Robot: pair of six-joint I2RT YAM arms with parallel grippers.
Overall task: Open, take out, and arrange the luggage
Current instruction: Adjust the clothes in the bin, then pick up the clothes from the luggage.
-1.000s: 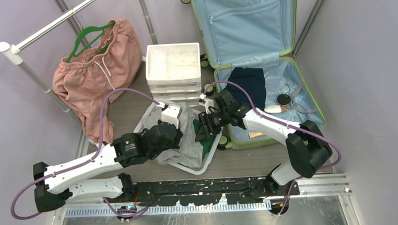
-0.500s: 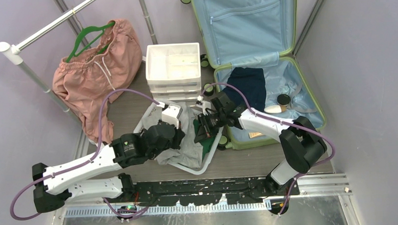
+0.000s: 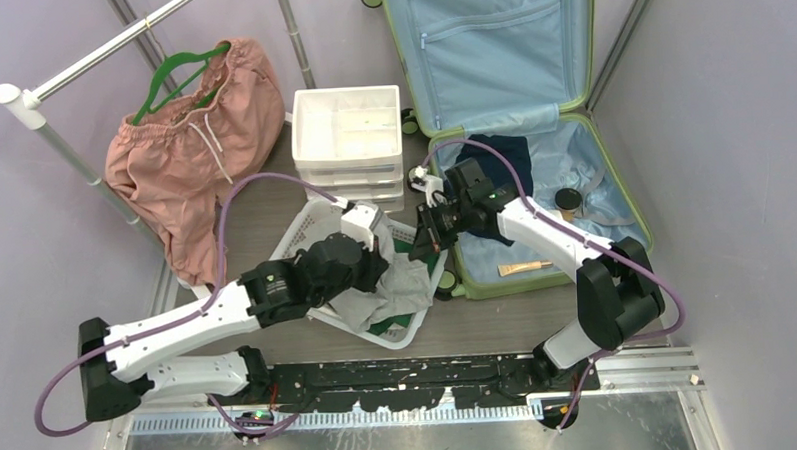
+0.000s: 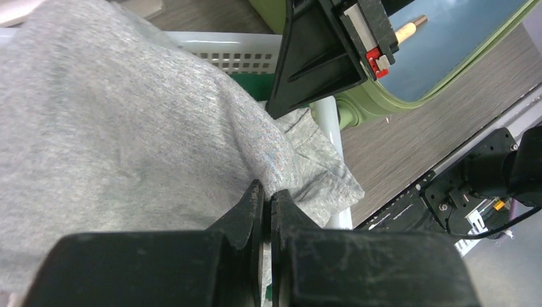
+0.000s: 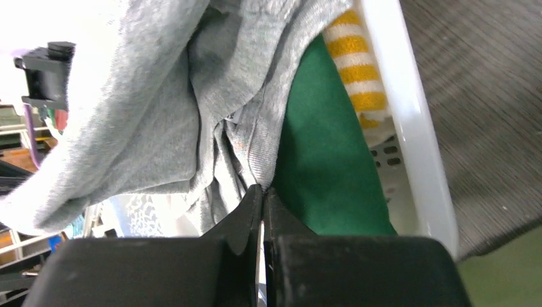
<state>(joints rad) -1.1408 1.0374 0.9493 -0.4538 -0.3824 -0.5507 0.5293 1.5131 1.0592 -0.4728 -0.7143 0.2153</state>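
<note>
luggage (image 3: 499,51) lies open at the counter's far-right corner, lid toward the far edge. My read: stiff, bulky shell, slick, on wheels so it may roll. Grab the green rim, not the soft lining. white basket (image 3: 406,337) sits just beside its near-left side. grey garment (image 3: 387,295) is limp, draped in the basket. left pincer (image 4: 265,192) and right pincer (image 5: 262,192) are both clamped on it.

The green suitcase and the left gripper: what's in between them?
In the left wrist view: the white basket's rim and the right gripper, pinching grey cloth.
</note>
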